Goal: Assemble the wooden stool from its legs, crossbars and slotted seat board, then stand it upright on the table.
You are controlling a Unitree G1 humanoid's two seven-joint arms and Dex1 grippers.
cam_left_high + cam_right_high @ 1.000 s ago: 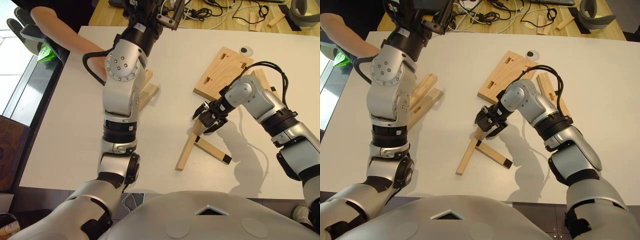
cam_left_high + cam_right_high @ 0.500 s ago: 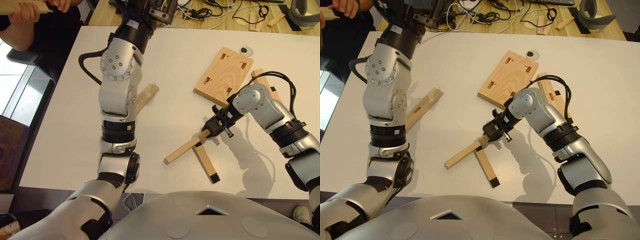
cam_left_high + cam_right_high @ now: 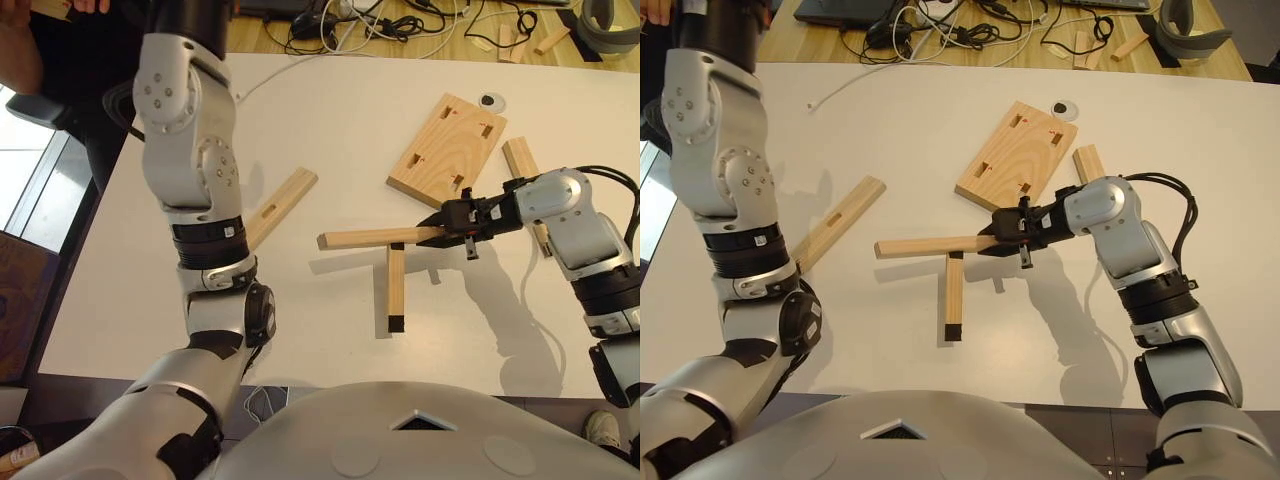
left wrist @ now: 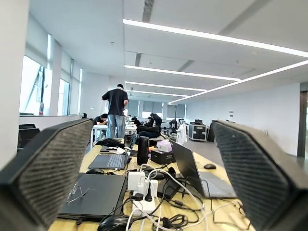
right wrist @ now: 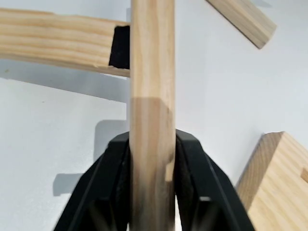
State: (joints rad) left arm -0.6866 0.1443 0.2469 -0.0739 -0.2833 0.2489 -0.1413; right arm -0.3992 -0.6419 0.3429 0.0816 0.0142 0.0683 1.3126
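The joined legs [image 3: 370,238] swung level; seat board [image 3: 447,148] just beside, slotted leg [image 3: 283,205] apart.

Matt bare wood: leg [image 3: 930,244], seat board [image 3: 1018,150].

White surface [image 3: 340,120]: slotted seat board [image 3: 447,147] lies flat right of centre, slotted leg [image 3: 281,205] left of centre, second leg [image 3: 521,158] just beside board, small round object [image 3: 491,100] near board's far corner.
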